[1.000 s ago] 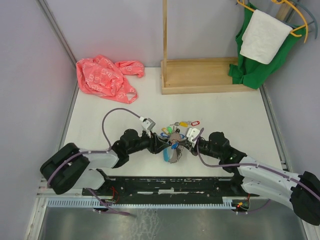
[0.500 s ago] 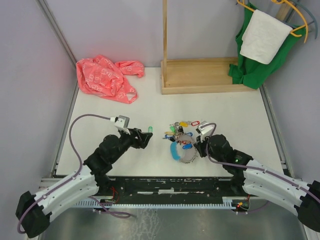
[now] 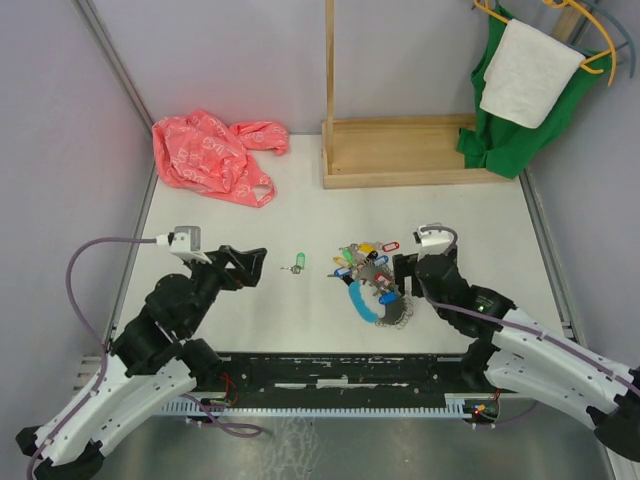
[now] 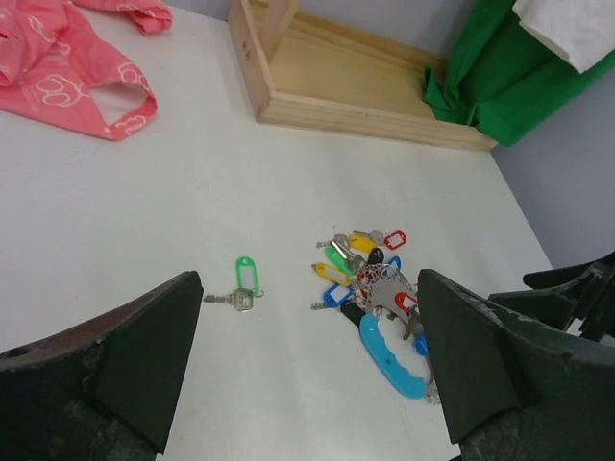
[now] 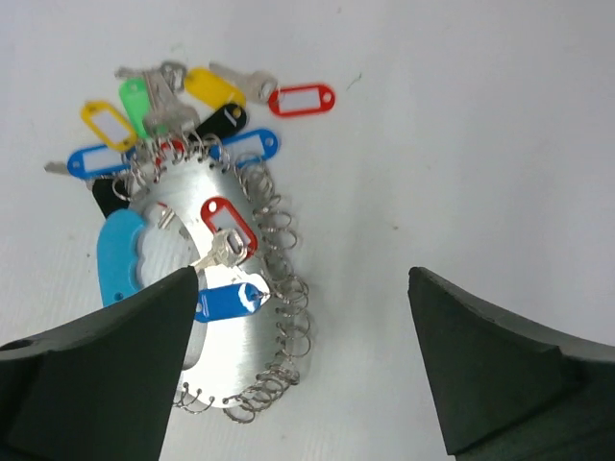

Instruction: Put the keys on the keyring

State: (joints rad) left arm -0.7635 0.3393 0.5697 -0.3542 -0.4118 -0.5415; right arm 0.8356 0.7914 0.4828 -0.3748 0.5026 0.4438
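Holds nothing in the left fingers (image 4: 125, 365), spread wide, short of a lone green-tagged key (image 4: 247, 274) on the table (image 4: 144, 192). Hovers with the right fingers (image 5: 500, 365) parted above the keyring (image 5: 120, 259), which lies flat mid-table with tagged keys (image 5: 207, 91) fanned at its far end.

A white counter (image 3: 450, 215) is enclosed by pale grey-lilac walls (image 3: 200, 50) at the back and on both sides, and a metal strip is run along the left corner. A wooden stand (image 3: 400, 150), made of a shallow tray and an upright post, is set at the far edge. A crumpled pink bag (image 3: 205, 155) is laid at the far left of the counter. At the far right, a green cloth (image 3: 510, 135) and a white towel (image 3: 528, 72) are hung on hangers (image 3: 612, 50). The scene is evenly lit, and only faint shadows are cast.
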